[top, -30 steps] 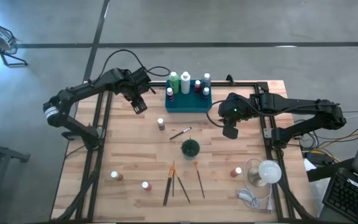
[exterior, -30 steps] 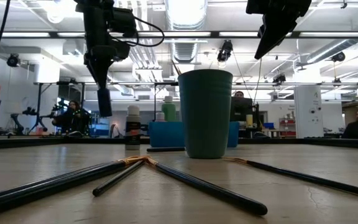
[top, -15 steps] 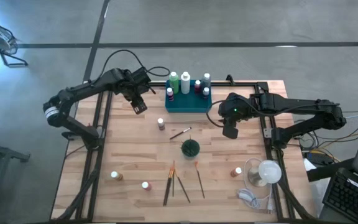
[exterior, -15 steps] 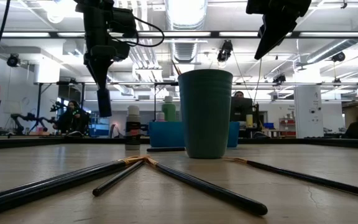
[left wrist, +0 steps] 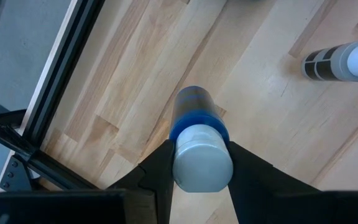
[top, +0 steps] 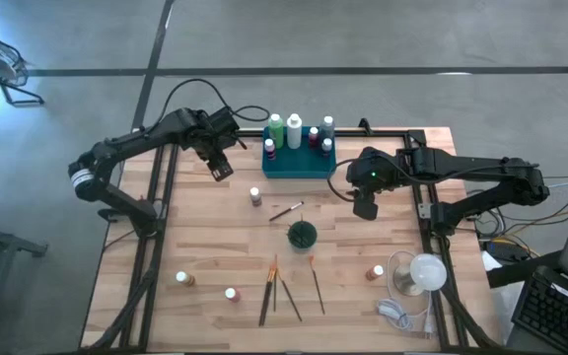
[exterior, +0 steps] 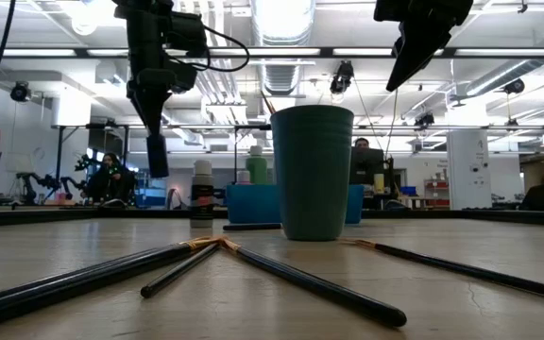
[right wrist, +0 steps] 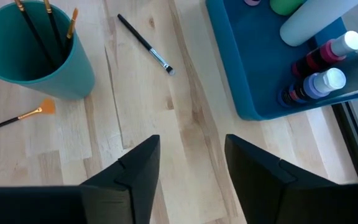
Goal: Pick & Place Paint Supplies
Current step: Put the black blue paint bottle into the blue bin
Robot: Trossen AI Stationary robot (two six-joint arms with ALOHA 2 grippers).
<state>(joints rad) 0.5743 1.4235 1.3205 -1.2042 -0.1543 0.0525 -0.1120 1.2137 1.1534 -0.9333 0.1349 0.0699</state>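
My left gripper (top: 221, 169) hangs over the table's far left part, shut on a blue bottle with a white cap (left wrist: 202, 163). My right gripper (right wrist: 188, 168) stands open above bare wood, between the teal tray (top: 300, 164) and the dark green cup (top: 302, 235); nothing is between its fingers. The tray holds several bottles (top: 294, 131) standing upright. Brushes stand in the cup (right wrist: 33, 53). Several more brushes (top: 279, 286) lie on the near part of the table, one (top: 286, 211) beside the cup. Loose bottles (top: 255, 197) (top: 180, 279) (top: 232, 294) (top: 377, 271) stand on the wood. My left gripper pinches the blue bottle between its two fingers (left wrist: 156, 172) at its upper end, beside the white cap (left wrist: 185, 177). The fingers come from above, pointing steeply down. The bottle hangs cap up below them (exterior: 159, 157), clear of the table.
A white lamp-like object and a cable (top: 414, 276) sit at the near right corner. Black frame rails (top: 158, 207) run along the table's left and right sides. Bare wood lies between the tray and the cup.
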